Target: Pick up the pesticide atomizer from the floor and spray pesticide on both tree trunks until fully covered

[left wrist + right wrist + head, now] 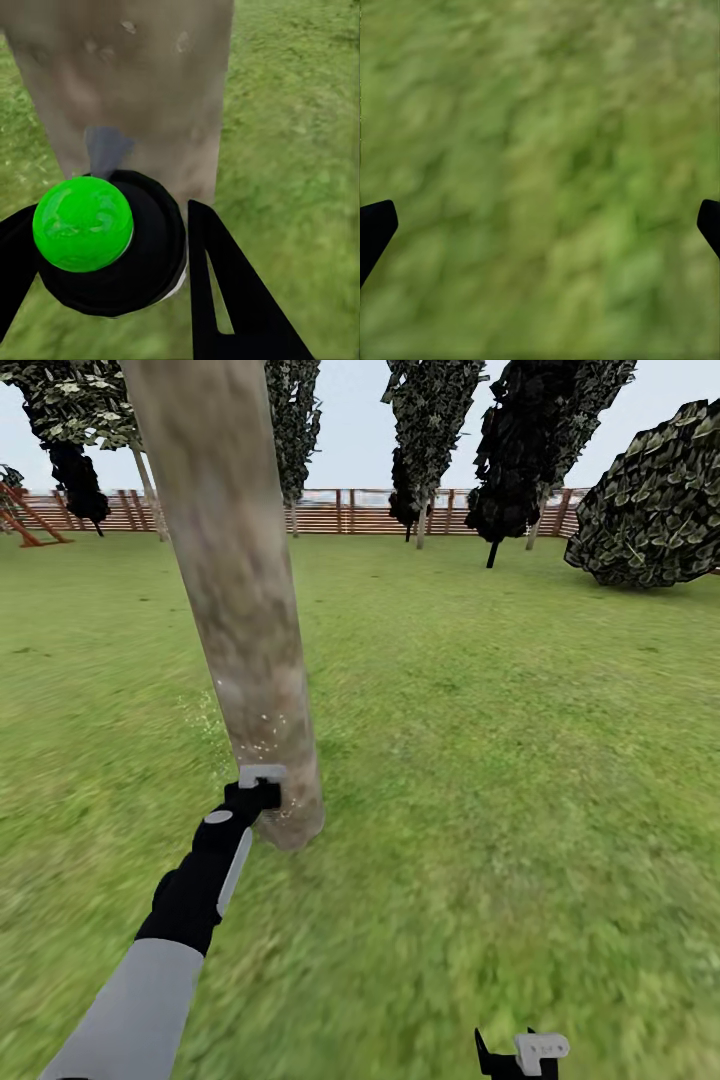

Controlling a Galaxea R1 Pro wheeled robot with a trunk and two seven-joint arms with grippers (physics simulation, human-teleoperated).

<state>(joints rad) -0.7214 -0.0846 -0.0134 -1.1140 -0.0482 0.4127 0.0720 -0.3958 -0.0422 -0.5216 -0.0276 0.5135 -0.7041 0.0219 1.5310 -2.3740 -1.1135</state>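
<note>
Holding the spray bottle [105, 244], your left gripper [255, 795] has its two black fingers [225, 292] pinched on the bottle's round dark body, one on each side. On the bottle: a bright green spot, facing the wrist camera; a pale grey spray head, pointing at the tree trunk [235, 580]. Position: just in front of the lower trunk, well above the grass [500, 760]. Whether the spray head touches the bark you cannot tell.

Trunk: thick, grey-brown, blotchy, leaning slightly, rising out of the top of the head view. Small pale specks sit on its lower part and in the air to its left.

Your right gripper [520, 1055]: at the bottom edge of the head view, well apart from the trunk. Its fingertips [375, 225] stand spread wide with nothing between them, above bare grass.

Background: dark-leaved trees [525, 450], a rounded dark bush [655, 505], a brown slatted fence [340, 510].
</note>
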